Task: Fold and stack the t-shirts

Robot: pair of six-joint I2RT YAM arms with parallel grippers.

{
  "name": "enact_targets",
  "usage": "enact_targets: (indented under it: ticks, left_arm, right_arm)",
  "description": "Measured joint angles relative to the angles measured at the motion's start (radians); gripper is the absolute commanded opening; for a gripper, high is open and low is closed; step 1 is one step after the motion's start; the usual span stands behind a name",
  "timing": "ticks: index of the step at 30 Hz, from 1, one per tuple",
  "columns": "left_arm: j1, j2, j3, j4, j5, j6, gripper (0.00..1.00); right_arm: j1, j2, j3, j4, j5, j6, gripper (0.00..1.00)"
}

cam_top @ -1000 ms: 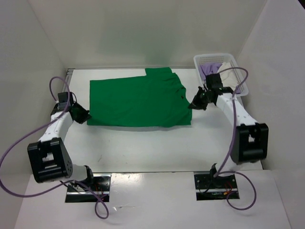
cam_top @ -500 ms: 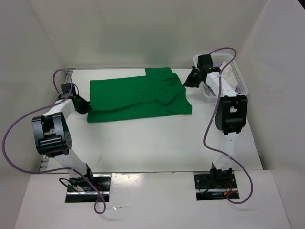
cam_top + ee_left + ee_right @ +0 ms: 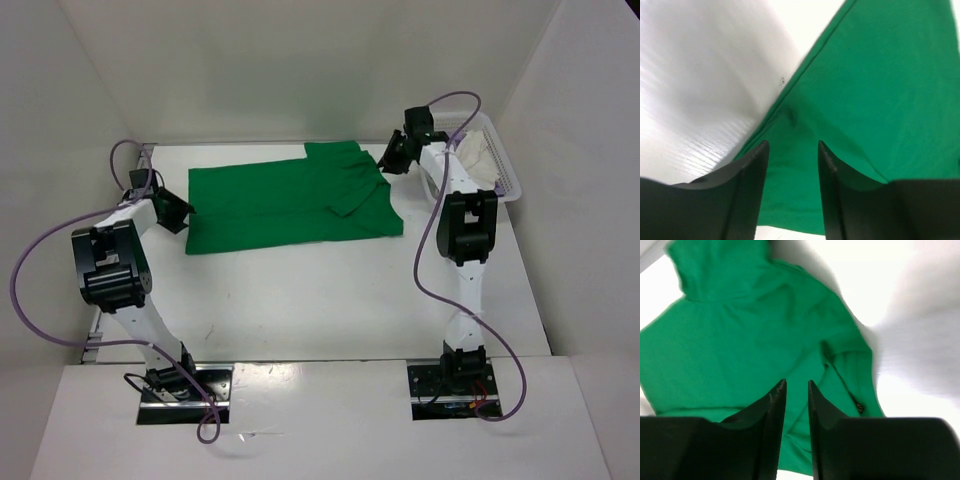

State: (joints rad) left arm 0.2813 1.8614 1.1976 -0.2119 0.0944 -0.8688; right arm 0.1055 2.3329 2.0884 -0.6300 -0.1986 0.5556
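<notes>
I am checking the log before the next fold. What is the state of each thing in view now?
green t-shirt: flat on the table, partly folded
cream-white t-shirt: crumpled in the basket
left gripper: open, at shirt's edge
right gripper: slightly open, empty

I see bright, even light from above in the top view, shadows faint. Both wrist views look soft: the table (image 3: 695, 90) glares white, and the green shirt (image 3: 740, 340) blurs at its edges
</notes>
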Motion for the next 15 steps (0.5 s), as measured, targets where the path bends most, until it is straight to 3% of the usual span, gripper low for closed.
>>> enact_targets:
  ticks: [4,9,12,15]
  left_arm:
    - [0.029,-0.062,-0.017,0.003,0.002,0.001,0.53]
    - [0.065,-0.241,-0.156,0.02,0.019,0.005,0.41]
    - [0.064,-0.296,-0.27,0.023,0.044,0.003,0.38]
    - [0.06,-0.297,-0.349,0.007,0.06,0.003,0.38]
  right_arm:
    - [0.008,-0.048,-0.015,0.013,0.002,-0.004,0.38]
    - [0.008,-0.311,-0.373,0.097,0.003,0.0,0.0]
    - [0.009,-0.47,-0.602,0.14,0.016,0.011,0.0]
    - [0.009,-0.559,-0.789,0.17,0.046,0.026,0.13]
